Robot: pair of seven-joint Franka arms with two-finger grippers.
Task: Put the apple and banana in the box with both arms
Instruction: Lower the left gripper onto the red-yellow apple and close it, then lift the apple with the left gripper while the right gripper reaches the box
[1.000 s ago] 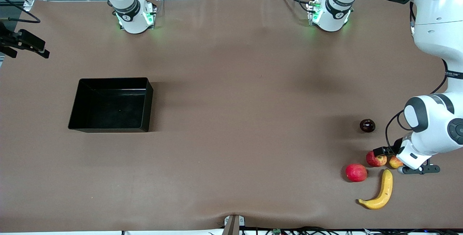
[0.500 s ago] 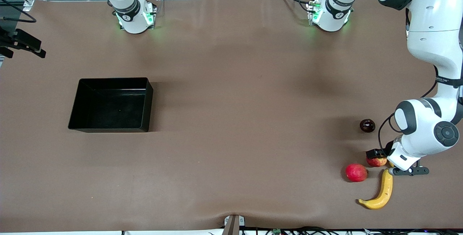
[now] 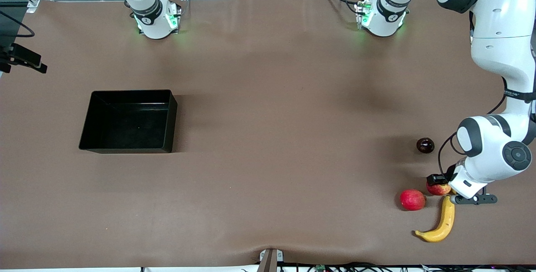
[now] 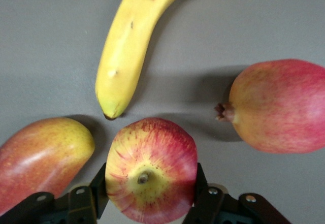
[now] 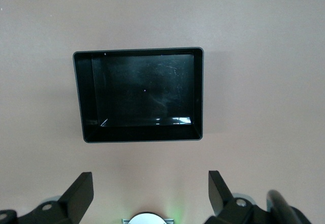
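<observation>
At the left arm's end of the tabletop, left hand (image 4: 150,203) has its fingers against both sides of the apple (image 4: 151,169); banana (image 3: 442,222) lies at its 6 o'clock. Right hand (image 5: 150,196) hangs open above the box (image 3: 127,121).

Apple (image 4: 151,170) beside banana (image 4: 132,46) tip (just apart), box (image 3: 130,121) toward right arm's end
</observation>
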